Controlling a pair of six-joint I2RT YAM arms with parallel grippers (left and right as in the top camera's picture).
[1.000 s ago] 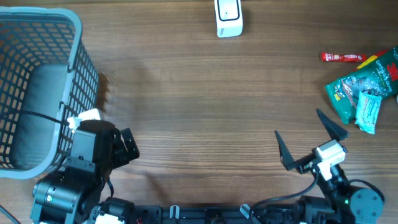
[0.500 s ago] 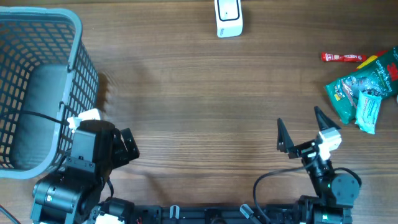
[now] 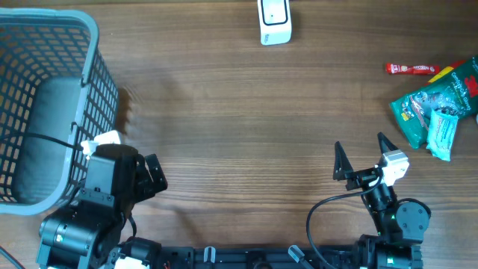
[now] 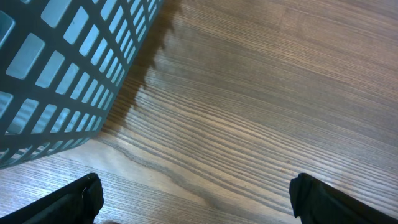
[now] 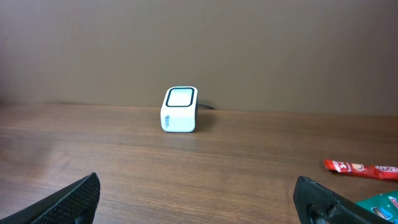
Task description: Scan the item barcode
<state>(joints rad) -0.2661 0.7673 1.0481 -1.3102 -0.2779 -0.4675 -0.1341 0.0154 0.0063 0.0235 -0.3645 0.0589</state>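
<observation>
Both pincers wide open, nothing held. Left pincer (image 4: 196, 202) sits high over the desk (image 3: 224, 112), near left, just right of the grey basket (image 3: 93, 45). Right pincer (image 3: 358, 152) is near right, facing the white scanner (image 3: 274, 21) at far centre. Items lie at the far right edge, well apart from it: green packets (image 3: 437, 108), red stick (image 3: 411, 69).

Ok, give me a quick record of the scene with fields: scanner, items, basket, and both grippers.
scanner: white, far side, centre
items: red stick packet and green packets, right edge, not held
basket: grey mesh, left side
left gripper: open, empty, beside basket
right gripper: open, empty, facing scanner, apart from the packets
</observation>
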